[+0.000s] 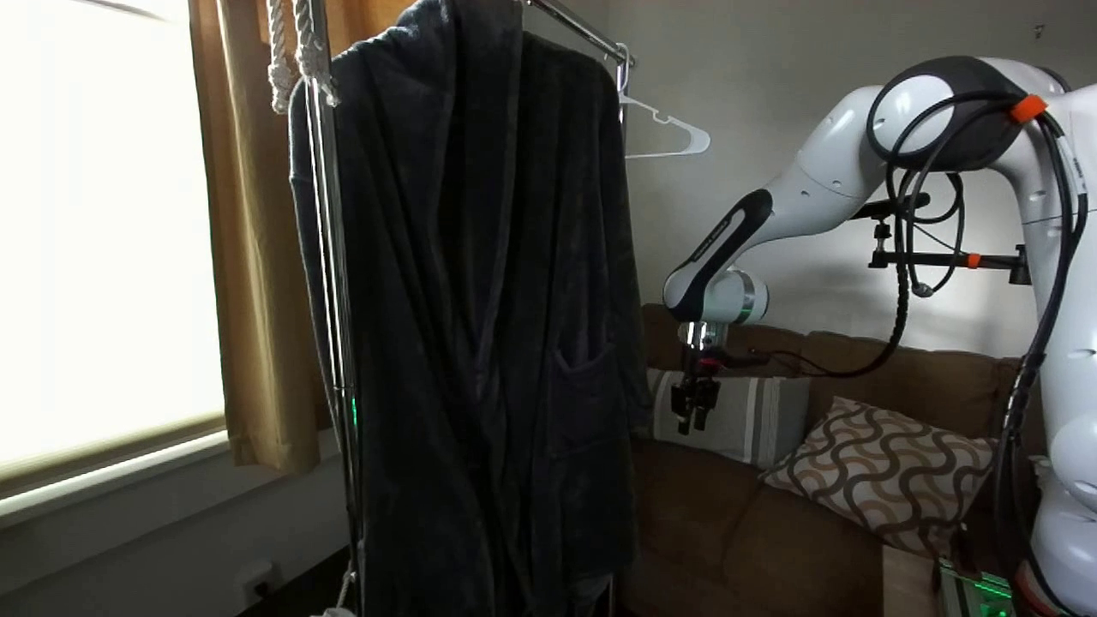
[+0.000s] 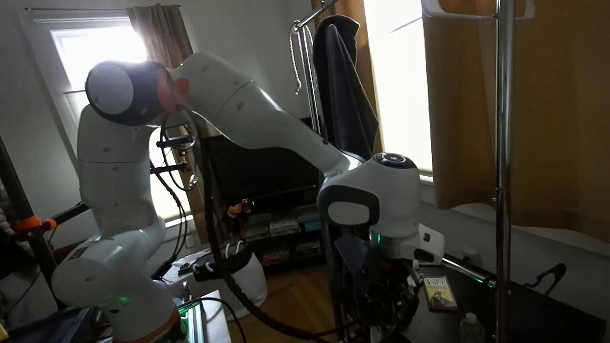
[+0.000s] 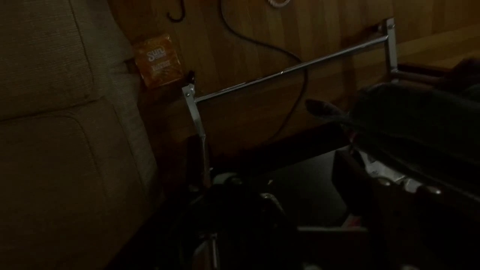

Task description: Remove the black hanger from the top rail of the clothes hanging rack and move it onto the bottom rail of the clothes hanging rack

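Observation:
The clothes rack shows its top rail (image 1: 583,31) in both exterior views. Its bottom rail (image 3: 281,72) shows in the wrist view, low above the wooden floor. A dark grey robe (image 1: 480,300) hangs from the top rail; a small black hook (image 2: 323,6) shows above it. A white hanger (image 1: 677,137) hangs at the rail's end. A black piece shaped like a hanger's end (image 2: 548,277) shows near the dark table; I cannot tell whether it is the black hanger. My gripper (image 1: 692,423) points down beside the robe, fingers apart, nothing seen between them (image 3: 288,168).
A brown couch (image 3: 56,131) with pillows (image 1: 883,471) stands behind the gripper. A dark table (image 2: 538,309) holds a yellow book (image 2: 440,293) and a bottle (image 2: 472,328). A rack post (image 2: 503,166) stands near the arm. An orange box (image 3: 158,61) and a cable lie on the floor.

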You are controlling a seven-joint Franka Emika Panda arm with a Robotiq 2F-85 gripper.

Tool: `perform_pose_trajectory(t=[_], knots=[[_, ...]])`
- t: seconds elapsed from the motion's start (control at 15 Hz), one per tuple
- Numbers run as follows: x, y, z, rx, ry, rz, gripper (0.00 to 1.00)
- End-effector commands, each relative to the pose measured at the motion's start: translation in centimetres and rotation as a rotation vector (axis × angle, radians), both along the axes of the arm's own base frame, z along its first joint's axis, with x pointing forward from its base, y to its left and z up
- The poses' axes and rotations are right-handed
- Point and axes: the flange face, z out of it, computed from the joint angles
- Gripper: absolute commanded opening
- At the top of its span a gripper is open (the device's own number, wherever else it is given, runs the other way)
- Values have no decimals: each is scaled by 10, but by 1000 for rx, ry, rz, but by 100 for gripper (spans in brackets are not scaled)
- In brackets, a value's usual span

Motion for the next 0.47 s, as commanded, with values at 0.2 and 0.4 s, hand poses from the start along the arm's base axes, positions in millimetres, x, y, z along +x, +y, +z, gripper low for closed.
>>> perform_pose_trajectory(t=[0.2, 0.4], knots=[[-116, 50, 40, 259, 175, 262, 100], [-110, 51, 40, 302, 202, 280, 100]])
